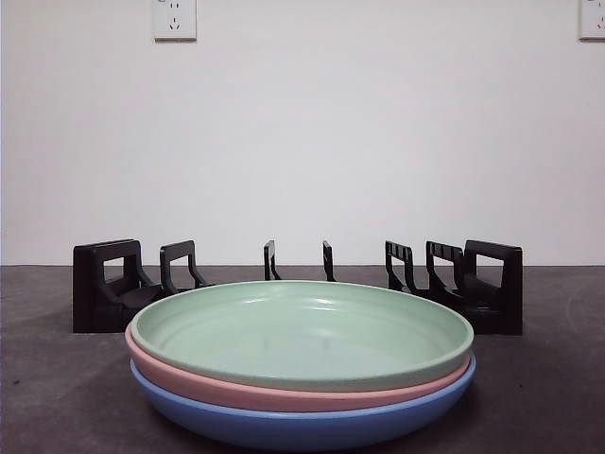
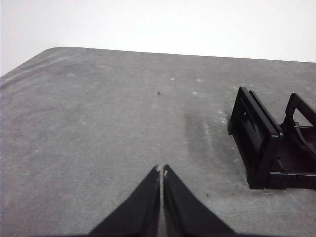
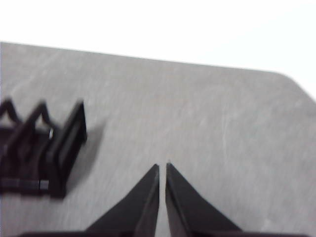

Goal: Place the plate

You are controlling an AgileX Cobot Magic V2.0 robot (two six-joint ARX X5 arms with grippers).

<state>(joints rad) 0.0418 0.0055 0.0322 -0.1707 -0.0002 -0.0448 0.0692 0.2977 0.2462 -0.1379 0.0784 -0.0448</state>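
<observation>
Beside left gripper [image 2: 161, 170], jaws closed & empty, sits black rack [image 2: 271, 143]. Right gripper [image 3: 163, 168] same, rack opposite side. Green plate [image 1: 302, 331] tops pink/blue stack w/ nothing blocking.

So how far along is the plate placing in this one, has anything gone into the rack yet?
Nothing is done. The green plate, pink plate and blue plate sit stacked in front of the black rack, whose slots hold nothing. Nothing is in hand: the left gripper and right gripper are shut over bare table. Picking a plate and slotting it remains.
</observation>
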